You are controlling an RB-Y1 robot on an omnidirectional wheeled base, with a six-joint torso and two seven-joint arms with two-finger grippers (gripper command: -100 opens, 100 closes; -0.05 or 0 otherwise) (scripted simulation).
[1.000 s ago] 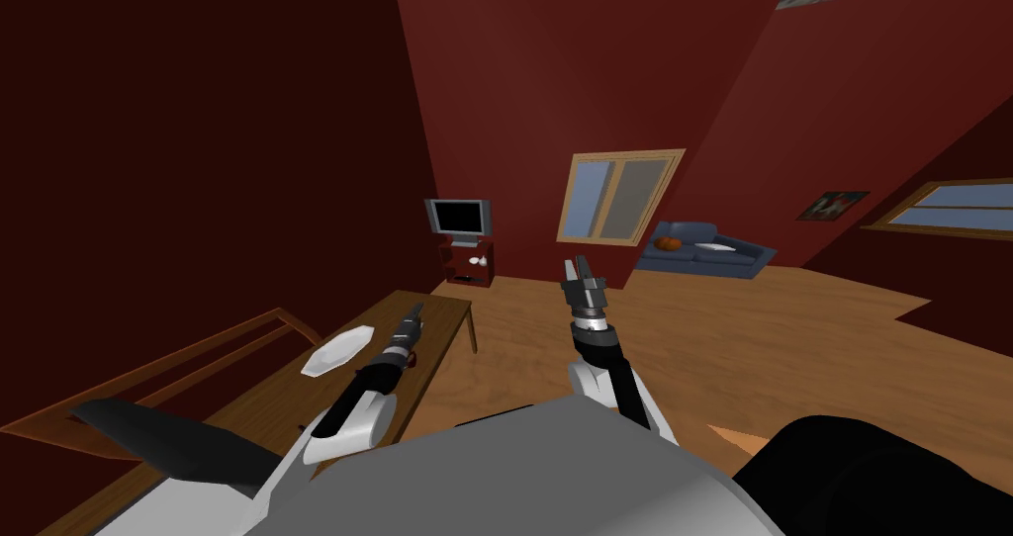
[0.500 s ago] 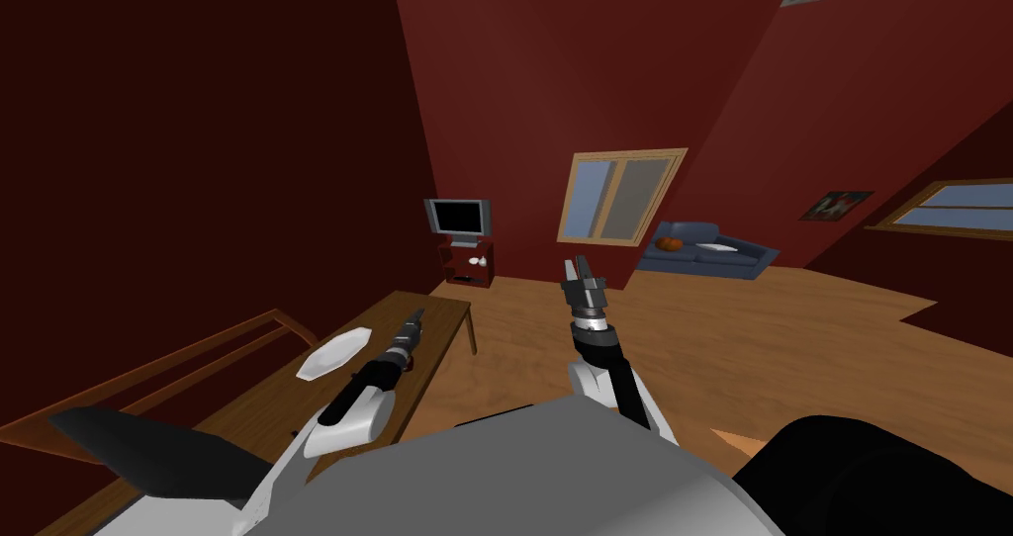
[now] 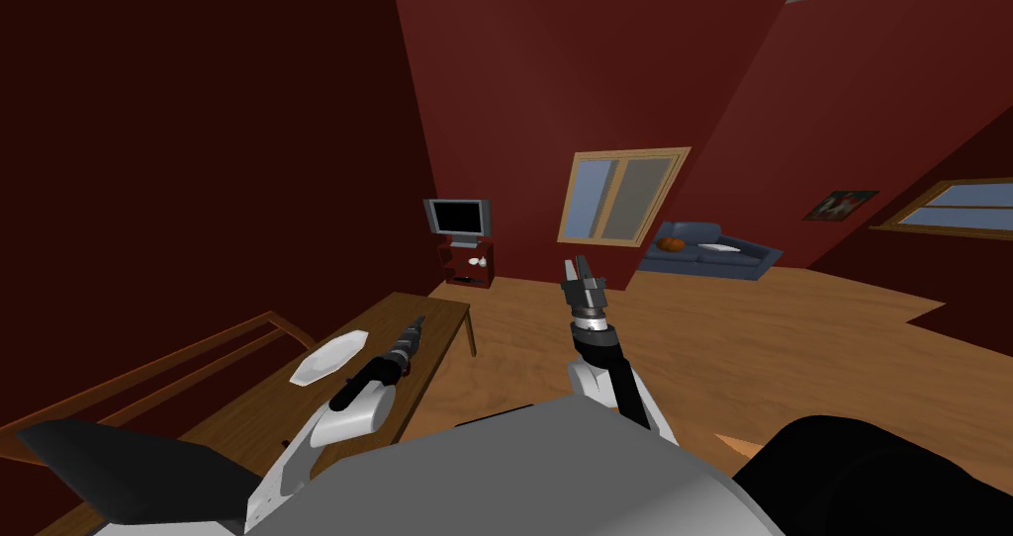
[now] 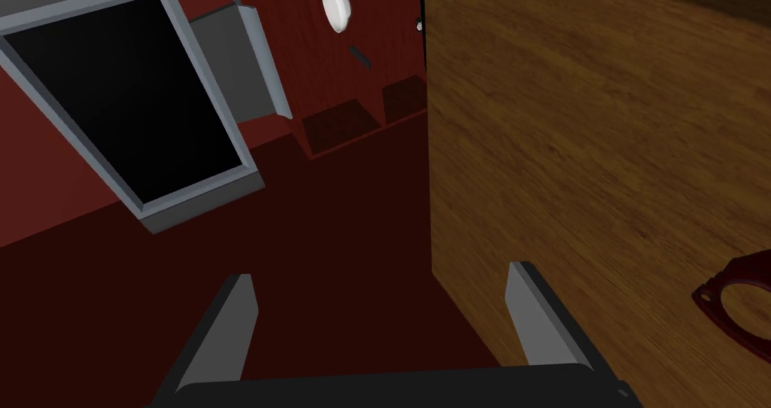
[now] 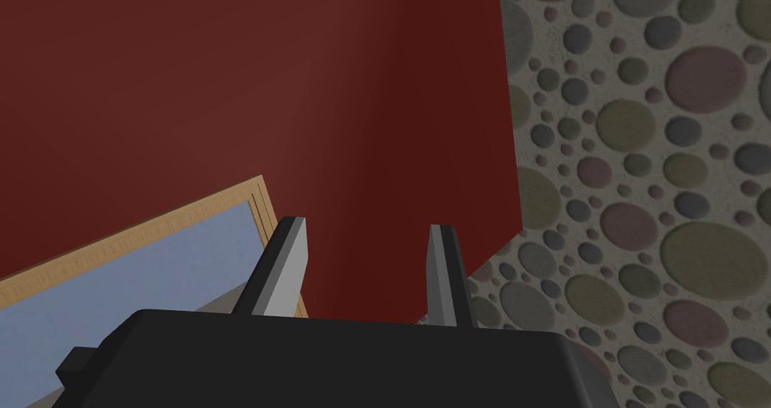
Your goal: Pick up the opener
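Left wrist view puts the opener [image 4: 732, 306] on the wooden table [image 4: 587, 147], lying flat not far from its edge. It is a dark red piece with a ring-shaped end, cut off by the picture's border so the rest of it cannot be read. The left gripper [image 4: 384, 317] is spread wide and holds nothing. The opener lies outside the finger [image 4: 531, 313] that hangs over the table, near it but not between the two. Head view shows this arm stretched over the table just beside a white plate [image 3: 326, 356]. The right gripper [image 3: 582, 281] is raised well apart over the floor, its fingers a narrow gap apart with nothing in it. I judge the opener light, thin and stiff, likely smooth enough to slide on the wood if nudged. Lying so low, it offers little height to pinch, so the best hold is probably across the ring's rim or the neck behind it, with the fingers brought down on either side and closed squarely
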